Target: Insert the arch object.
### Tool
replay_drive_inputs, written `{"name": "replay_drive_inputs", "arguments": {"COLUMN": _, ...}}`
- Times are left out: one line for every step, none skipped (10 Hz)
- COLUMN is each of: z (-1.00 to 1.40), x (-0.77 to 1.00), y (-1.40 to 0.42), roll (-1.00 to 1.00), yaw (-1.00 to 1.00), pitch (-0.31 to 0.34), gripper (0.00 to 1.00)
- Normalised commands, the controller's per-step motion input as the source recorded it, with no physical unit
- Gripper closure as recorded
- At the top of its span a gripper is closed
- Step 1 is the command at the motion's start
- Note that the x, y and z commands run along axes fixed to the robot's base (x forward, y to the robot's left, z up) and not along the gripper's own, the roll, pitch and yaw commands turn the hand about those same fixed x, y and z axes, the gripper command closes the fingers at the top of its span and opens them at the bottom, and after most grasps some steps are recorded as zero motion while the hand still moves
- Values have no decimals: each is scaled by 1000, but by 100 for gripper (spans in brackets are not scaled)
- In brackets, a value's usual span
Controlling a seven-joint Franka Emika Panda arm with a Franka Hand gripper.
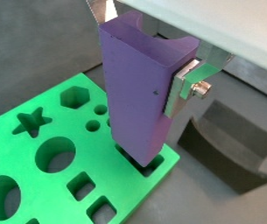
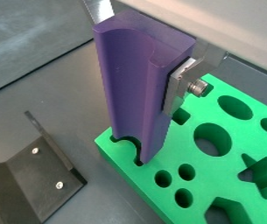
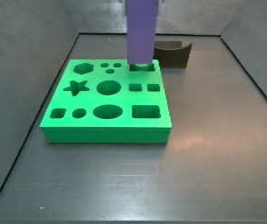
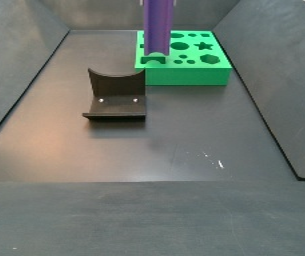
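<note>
Arch object (image 2: 129, 87), a tall purple column, is held upright with its foot just above the green board (image 3: 101, 122), jaws clamped shut on its sides above the board. The dark grey surface (image 4: 155, 150) is ringed by grey walls, and the fixture (image 4: 115, 98) sits apart from the board.

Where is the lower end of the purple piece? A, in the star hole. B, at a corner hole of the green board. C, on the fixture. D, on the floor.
B: a side view shows the purple piece, gripped by the hand, just above a corner hole of the green board.
</note>
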Motion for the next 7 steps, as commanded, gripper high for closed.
{"name": "replay_drive_inputs", "arguments": {"z": -254, "x": 209, "y": 0, "roll": 0, "yaw": -254, "pitch": 10, "gripper": 100}}
{"name": "replay_drive_inputs", "arguments": {"z": -251, "x": 151, "y": 0, "roll": 0, "yaw": -163, "pitch": 0, "gripper": 100}}
{"name": "replay_drive_inputs", "arguments": {"z": -220, "x": 89, "y": 97, "roll": 9, "yaw": -106, "pitch": 13, "gripper": 100}}
{"name": "replay_drive_inputs", "arguments": {"z": -231, "x": 0, "y": 146, "roll": 0, "yaw": -46, "pitch": 0, "gripper": 100}}
{"name": "replay_drive_inputs", "arguments": {"z": -174, "x": -66, "y": 249, "roll": -86, "yaw": 0, "pitch": -14, "gripper": 100}}
{"name": "replay_drive_inputs", "arguments": {"z": -211, "x": -26, "y": 137, "roll": -143, "yaw": 0, "pitch": -57, "gripper": 100}}
{"name": "replay_drive_inputs", "arguments": {"z": -274, "x": 100, "y": 0, "roll": -161, "yaw": 0, "pitch": -61, "gripper": 100}}
